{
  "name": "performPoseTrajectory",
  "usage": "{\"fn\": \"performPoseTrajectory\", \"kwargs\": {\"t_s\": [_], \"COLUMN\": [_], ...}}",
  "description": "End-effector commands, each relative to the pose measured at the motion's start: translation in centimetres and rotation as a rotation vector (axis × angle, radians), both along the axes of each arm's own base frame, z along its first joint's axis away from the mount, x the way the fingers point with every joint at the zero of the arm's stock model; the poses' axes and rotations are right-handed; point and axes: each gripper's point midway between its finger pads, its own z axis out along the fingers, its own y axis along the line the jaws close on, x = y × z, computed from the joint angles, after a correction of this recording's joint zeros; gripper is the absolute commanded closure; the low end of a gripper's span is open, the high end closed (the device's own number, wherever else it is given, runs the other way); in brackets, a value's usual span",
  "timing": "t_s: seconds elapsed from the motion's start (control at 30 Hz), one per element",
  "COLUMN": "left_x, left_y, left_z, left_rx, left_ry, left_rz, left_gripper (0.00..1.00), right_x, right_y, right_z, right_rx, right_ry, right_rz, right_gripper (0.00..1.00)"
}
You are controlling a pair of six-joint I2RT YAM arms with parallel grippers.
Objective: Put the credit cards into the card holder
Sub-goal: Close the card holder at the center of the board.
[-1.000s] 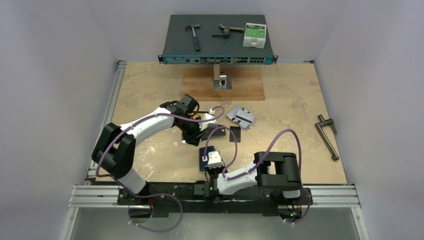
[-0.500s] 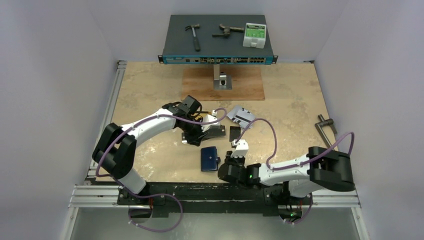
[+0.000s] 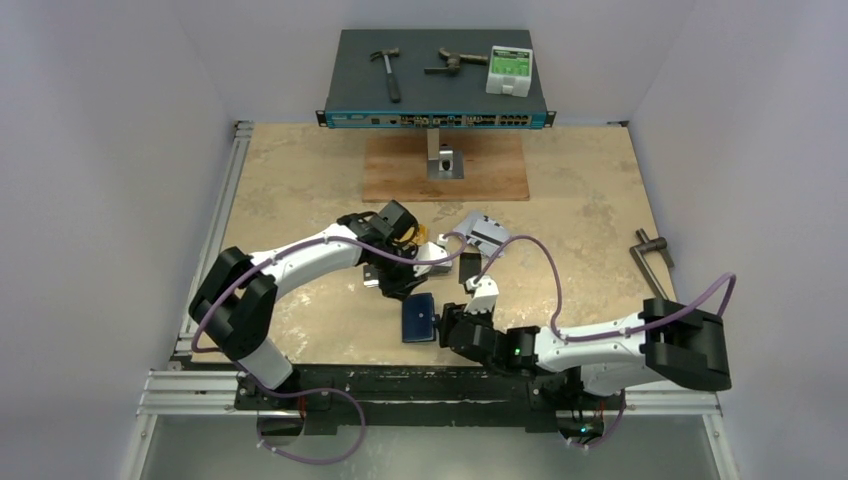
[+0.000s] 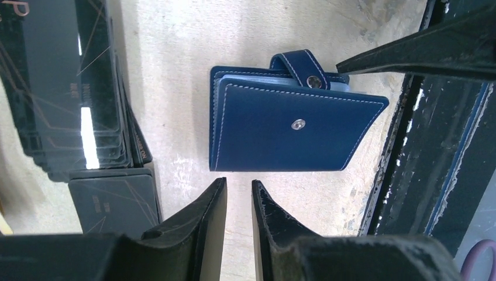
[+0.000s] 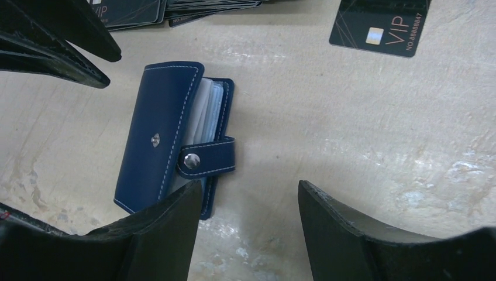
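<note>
Card holder (image 3: 418, 318) flat on the table (image 3: 600, 200), near its front edge.

Lies closed but unsnapped (tab loose, clear sleeves peeking from a slightly ajar cover). Faced on one long side by the left gripper (image 4: 238, 186), fingers almost together with a slim empty gap, touching nothing; on the tab side by the right gripper (image 5: 248, 187), fingers spread wide and empty, one tip right at the holder's corner. Ringed farther out by credit cards (image 4: 70, 88): a black stack just beside the left gripper, one black VIP card (image 5: 380, 26) lying apart, silver-grey cards (image 3: 482, 234) behind.
</note>
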Motion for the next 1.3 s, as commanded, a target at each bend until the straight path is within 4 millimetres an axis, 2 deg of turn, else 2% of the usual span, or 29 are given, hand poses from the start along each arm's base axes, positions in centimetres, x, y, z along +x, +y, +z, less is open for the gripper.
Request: {"fn": "performPoseTrajectory", "kwargs": {"t_s": [0.0,0.2,0.33,0.43,0.5,0.63,0.9,1.0,1.13,1.27], "left_x": [0.8,1.3,1.5,1.4,1.4,1.2,0.8,0.8,0.6,0.6], "left_y": [-1.2,-1.5,-1.4,-1.5,-1.5,-1.5,-1.1,-1.1,-1.2,-1.4], "left_z": [0.0,0.3,-0.4,-0.7,-0.7,-0.7,-1.1,-1.3,-1.8,-2.1], "left_rx": [0.003,0.002,0.033,0.045,0.045,0.044,0.056,0.066,0.093,0.111], "left_ry": [-0.042,-0.064,-0.092,-0.102,-0.104,-0.099,-0.090,-0.097,-0.117,-0.144], "left_rz": [-0.059,-0.084,-0.095,-0.109,-0.113,-0.123,-0.136,-0.147,-0.172,-0.185], "left_gripper": [0.79,0.80,0.80,0.80,0.80,0.80,0.80,0.81,0.81,0.81], "right_x": [0.0,0.0,0.0,0.1,0.4,1.5,2.1,2.0,1.9,2.1], "right_y": [-0.3,-0.1,0.2,0.2,1.0,1.0,0.0,0.0,0.4,0.8], "right_z": [1.0,-0.6,-1.5,-1.5,-1.1,-1.3,-0.8,-0.9,-1.6,-1.3], "right_rx": [0.047,-0.097,-0.137,-0.116,-0.089,-0.123,0.015,0.102,0.128,0.163], "right_ry": [-0.035,-0.073,-0.076,-0.082,-0.104,-0.144,-0.130,-0.097,-0.067,-0.061], "right_rz": [0.020,0.040,0.031,0.014,0.016,-0.048,-0.200,-0.224,-0.219,-0.226], "right_gripper": [0.39,0.39,0.38,0.38,0.38,0.37,0.42,0.45,0.49,0.52]}}
